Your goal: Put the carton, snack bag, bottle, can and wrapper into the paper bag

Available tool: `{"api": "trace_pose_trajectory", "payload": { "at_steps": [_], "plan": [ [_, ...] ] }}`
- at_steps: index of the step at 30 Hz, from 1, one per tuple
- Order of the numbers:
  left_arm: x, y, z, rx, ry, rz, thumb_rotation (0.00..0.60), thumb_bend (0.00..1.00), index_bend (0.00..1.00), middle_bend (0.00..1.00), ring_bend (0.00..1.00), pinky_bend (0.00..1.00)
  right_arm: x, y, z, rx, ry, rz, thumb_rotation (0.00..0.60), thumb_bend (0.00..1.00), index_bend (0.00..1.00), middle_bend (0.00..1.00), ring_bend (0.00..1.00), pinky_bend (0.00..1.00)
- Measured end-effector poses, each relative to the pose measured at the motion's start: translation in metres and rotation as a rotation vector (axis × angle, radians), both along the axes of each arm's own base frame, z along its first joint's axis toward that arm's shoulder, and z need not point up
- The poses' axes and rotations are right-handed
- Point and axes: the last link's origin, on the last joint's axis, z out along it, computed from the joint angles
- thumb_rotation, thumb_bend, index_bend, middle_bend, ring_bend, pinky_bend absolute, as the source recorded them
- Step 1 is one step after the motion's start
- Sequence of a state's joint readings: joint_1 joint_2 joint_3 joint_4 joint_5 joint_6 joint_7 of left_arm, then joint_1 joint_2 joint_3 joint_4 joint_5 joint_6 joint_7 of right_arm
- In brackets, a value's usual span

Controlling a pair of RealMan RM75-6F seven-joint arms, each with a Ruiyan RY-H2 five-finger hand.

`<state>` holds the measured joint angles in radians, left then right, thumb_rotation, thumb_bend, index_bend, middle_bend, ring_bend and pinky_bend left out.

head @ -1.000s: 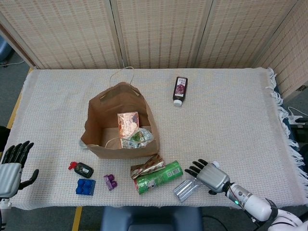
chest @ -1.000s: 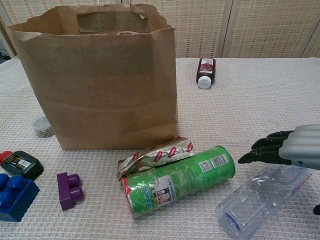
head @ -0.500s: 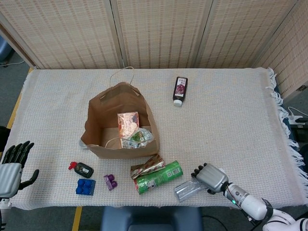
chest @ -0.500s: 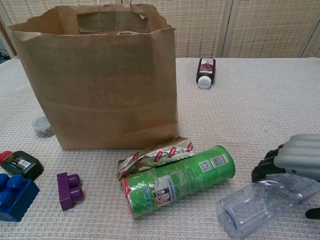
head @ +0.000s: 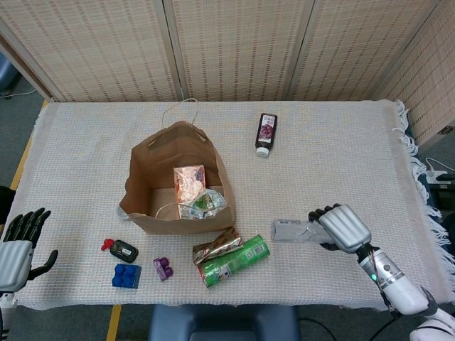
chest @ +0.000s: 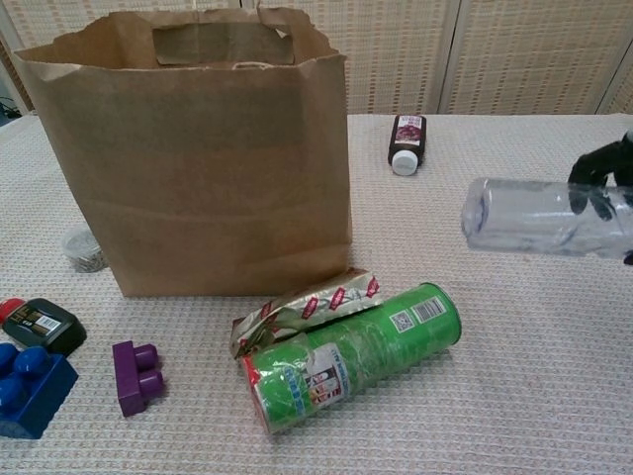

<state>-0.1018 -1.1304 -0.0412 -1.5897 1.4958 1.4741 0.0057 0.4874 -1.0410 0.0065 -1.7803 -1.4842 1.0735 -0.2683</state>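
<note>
The left hand [head: 15,245] sits at the near left edge of the table [head: 341,177], fingers apart and holding nothing, well away from everything in play.

Next along, the paper bag [head: 153,213] stands open, and the head view shows two things already inside — an orange snack bag [head: 188,182] upright toward the back and what looks like a small green-printed carton [head: 202,204] lying beside it, though its print is too small to be sure. So two of the five appear to be done.

Just in front of the bag, on the cloth, the crumpled foil wrapper [chest: 307,305] lies against the top of the green can [chest: 356,356], which is on its side; both are still to go.

Right of those, the clear plastic bottle [chest: 539,218] is off the table, held roughly level with its base pointing left toward the bag. The right hand [head: 341,226] grips it at the far end, fingers wrapped over the body; the chest view shows only dark fingertips [chest: 593,163] curled on the plastic at the frame edge. The arm reaches in from the near right corner, forearm angled up toward the hand.

By my judgement the bottle is mid-carry — third item in hand, two waiting.
</note>
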Motion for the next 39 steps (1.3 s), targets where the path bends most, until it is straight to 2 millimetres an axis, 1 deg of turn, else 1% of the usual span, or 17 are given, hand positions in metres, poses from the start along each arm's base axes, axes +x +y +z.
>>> {"api": "trace_pose_trajectory", "payload": {
  "at_steps": [3,7,11,15,18,21,22,25,28,34,39],
  "plan": [
    [0.0,0.0,0.0,-0.001,0.002,-0.001,0.6,0.37,0.0,0.0,0.0,0.0,0.008,-0.009,0.017,-0.104,-0.065,0.02,0.6,0.26,0.61,0.54,0.55,0.66],
    [0.001,0.001,-0.001,-0.002,0.004,-0.002,0.6,0.37,0.0,0.0,0.0,0.0,0.029,-0.022,0.036,-0.248,-0.181,0.055,0.6,0.26,0.61,0.54,0.55,0.66],
    [0.001,0.001,-0.001,-0.004,0.004,-0.003,0.6,0.37,0.0,0.0,0.0,0.0,0.052,-0.03,0.039,-0.357,-0.304,0.061,0.6,0.26,0.61,0.54,0.55,0.66],
    [0.001,0.002,0.0,-0.006,0.003,-0.004,0.6,0.37,0.0,0.0,0.0,0.0,0.079,-0.035,0.027,-0.418,-0.375,0.076,0.6,0.26,0.61,0.54,0.55,0.65],
    [0.001,0.002,0.0,-0.006,0.0,-0.004,0.6,0.37,0.0,0.0,0.0,0.0,0.108,-0.039,0.014,-0.451,-0.437,0.113,0.6,0.26,0.61,0.54,0.55,0.65],
    [0.0,0.001,0.0,-0.006,-0.002,-0.004,0.6,0.37,0.0,0.0,0.0,0.0,0.142,-0.045,0.002,-0.477,-0.504,0.151,0.6,0.26,0.6,0.54,0.55,0.65],
    [0.0,0.001,0.0,-0.006,-0.003,-0.004,0.6,0.37,0.0,0.0,0.0,0.0,0.156,-0.047,-0.002,-0.487,-0.531,0.165,0.6,0.26,0.6,0.54,0.55,0.65],
    [0.0,0.001,0.0,-0.006,-0.006,-0.003,0.6,0.37,0.0,0.0,0.0,0.0,0.19,-0.051,-0.008,-0.516,-0.6,0.195,0.6,0.26,0.6,0.54,0.54,0.64],
    [0.0,0.001,0.0,-0.007,-0.008,-0.003,0.6,0.37,0.0,0.0,0.0,0.0,0.217,-0.055,-0.014,-0.534,-0.652,0.21,0.6,0.26,0.6,0.54,0.54,0.64],
    [-0.001,0.001,0.001,-0.007,-0.009,-0.004,0.6,0.37,0.0,0.0,0.0,0.0,0.25,-0.062,-0.031,-0.553,-0.706,0.202,0.6,0.26,0.59,0.54,0.52,0.63],
    [-0.001,0.001,0.001,-0.008,-0.009,-0.005,0.6,0.37,0.0,0.0,0.0,0.0,0.267,-0.065,-0.046,-0.558,-0.727,0.194,0.6,0.26,0.59,0.54,0.52,0.63]
  ]
}}
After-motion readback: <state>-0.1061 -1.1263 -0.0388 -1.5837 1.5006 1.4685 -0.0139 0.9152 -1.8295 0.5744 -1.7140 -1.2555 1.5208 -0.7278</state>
